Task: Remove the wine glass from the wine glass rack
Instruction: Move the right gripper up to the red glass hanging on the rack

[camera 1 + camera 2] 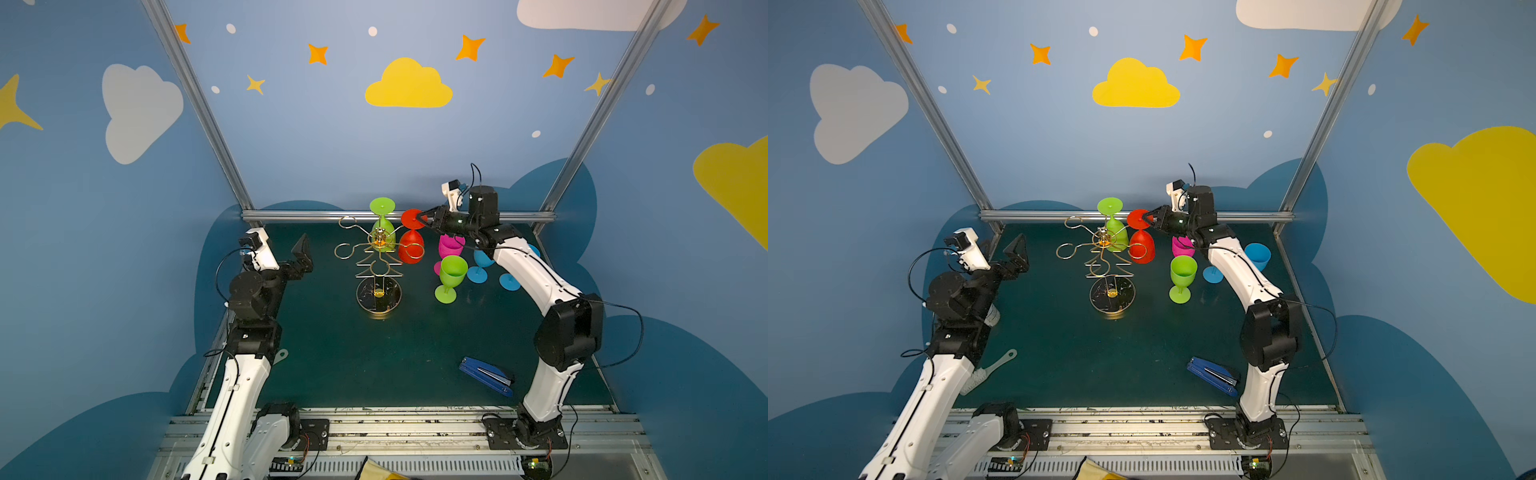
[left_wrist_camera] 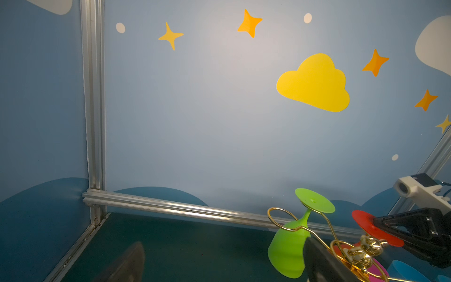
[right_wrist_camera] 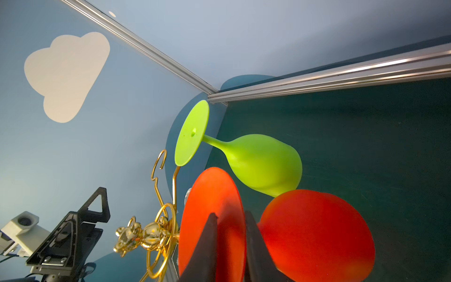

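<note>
two glasses hang upside down on the wine glass rack (image 1: 379, 296), which stands mid-worktop (image 1: 353, 357): a hanging green glass (image 1: 382, 228) on the far side, and the red wine glass (image 1: 411, 249) in a loop on the right. right gripper (image 1: 424, 217): jaws pinching the rim of the red foot. left gripper (image 1: 303, 257): jaws spread wide, well apart from the rack, at the left. an upright green glass (image 1: 451, 276), a pink glass (image 1: 451, 246) and blue glasses (image 1: 482, 266) stand right of the rack.

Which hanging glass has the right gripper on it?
The red wine glass, pinched at its foot by the right gripper; the green hanging glass beside it is untouched.
</note>
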